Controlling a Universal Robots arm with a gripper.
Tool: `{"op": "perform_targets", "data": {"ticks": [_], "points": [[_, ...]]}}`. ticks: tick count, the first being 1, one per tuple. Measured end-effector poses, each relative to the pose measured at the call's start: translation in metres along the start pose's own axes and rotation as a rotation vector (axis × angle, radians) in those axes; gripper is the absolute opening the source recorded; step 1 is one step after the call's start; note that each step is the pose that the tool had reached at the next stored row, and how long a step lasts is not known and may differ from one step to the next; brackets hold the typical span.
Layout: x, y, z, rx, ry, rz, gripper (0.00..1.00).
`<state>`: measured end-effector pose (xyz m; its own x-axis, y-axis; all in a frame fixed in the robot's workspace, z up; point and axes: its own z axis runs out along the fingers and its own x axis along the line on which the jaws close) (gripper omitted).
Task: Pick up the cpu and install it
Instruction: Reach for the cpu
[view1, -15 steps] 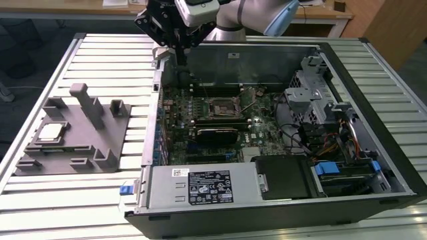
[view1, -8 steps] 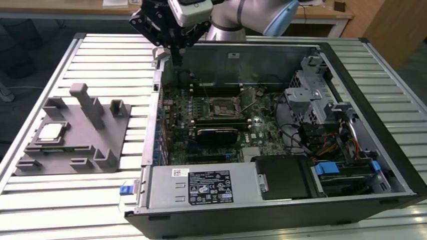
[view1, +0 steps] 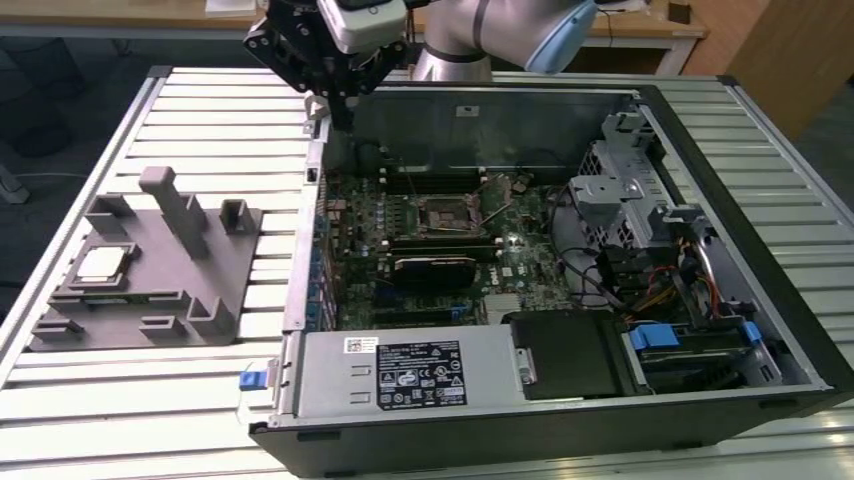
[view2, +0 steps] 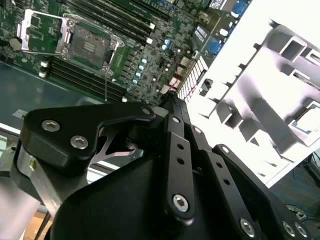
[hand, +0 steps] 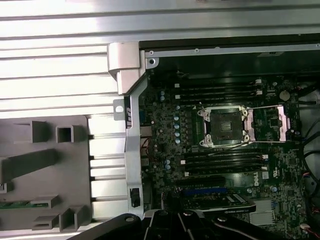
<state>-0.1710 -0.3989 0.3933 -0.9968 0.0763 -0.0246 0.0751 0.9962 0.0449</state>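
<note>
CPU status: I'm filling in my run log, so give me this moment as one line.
cpu: on grey fixture, untouched | gripper: over case edge, apart from cpu | socket: open, empty

cpu (view1: 103, 263) is seen lying flat, pale silver top up, dark rim, seated on grey fixture (view1: 200, 290); located well apart from claw (view1: 336, 100), toward exterior view's left.

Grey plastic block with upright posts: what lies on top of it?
A small square silver-topped cpu lies flat on the grey block. Whatever is beneath the chip is covered.
</note>
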Motion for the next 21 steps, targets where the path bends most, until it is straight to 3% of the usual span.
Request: {"op": "perform_targets", "data": {"ticks": [21], "points": [[0.0331,-0.0025,-0.0009,-0.0001,-0.0006,0.000,0.11]]}}
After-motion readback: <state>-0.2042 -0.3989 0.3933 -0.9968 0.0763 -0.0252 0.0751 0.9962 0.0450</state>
